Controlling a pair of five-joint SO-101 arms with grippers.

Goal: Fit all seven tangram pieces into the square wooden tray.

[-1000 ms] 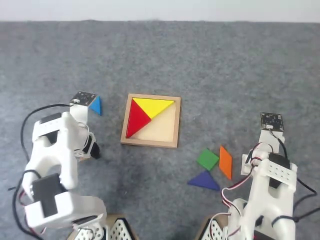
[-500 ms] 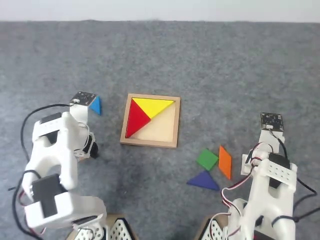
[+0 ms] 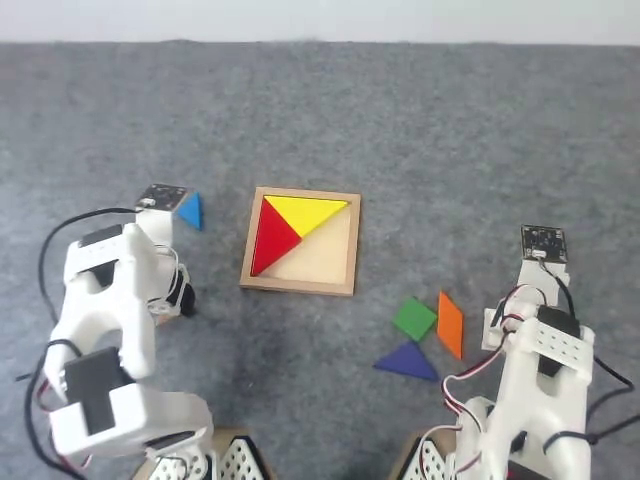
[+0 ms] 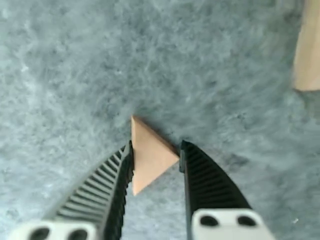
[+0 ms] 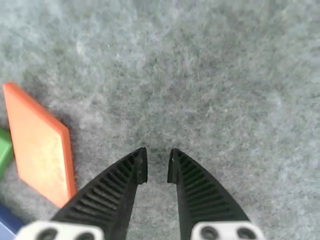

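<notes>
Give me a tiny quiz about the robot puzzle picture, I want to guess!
1. True or false: the wooden tray already holds all seven pieces.
2. Which two lie in the tray? A) red triangle and yellow triangle B) two green circles C) a pink star and a black square
3. Fill in: the left gripper is shut on the pale piece, whose shape is a ____.
Key: 1 false; 2 A; 3 triangle.

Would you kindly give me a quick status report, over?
Left gripper shut on tan triangle. Right gripper slightly open, empty. Tray holds red triangle, yellow triangle.
</notes>
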